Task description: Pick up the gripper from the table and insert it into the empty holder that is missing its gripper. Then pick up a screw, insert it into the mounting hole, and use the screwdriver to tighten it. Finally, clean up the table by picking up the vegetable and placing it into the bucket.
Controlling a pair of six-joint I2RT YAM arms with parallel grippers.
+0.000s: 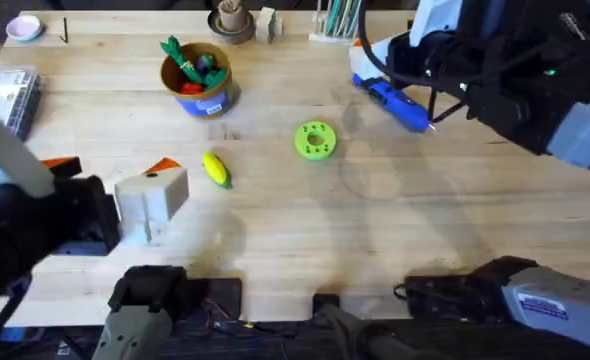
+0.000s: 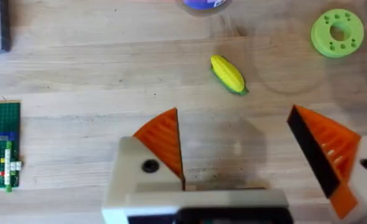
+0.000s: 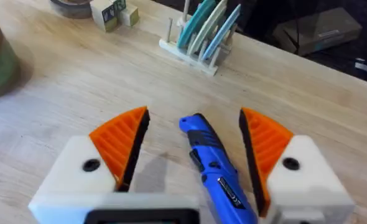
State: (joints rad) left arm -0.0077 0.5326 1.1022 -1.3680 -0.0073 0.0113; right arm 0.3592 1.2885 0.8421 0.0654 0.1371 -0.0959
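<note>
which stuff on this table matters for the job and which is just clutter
Job:
screwdriver, between the open right end effector pads
vegetable
bucket
left end effector, open, both orange tips on

Clutter:
green disc
cup of sticks
rack of cards
toys in the bucket

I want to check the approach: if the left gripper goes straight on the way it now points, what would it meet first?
Probably the vegetable: in the left wrist view it lies ahead of the open left gripper, bare table between. Depth is unclear.
</note>
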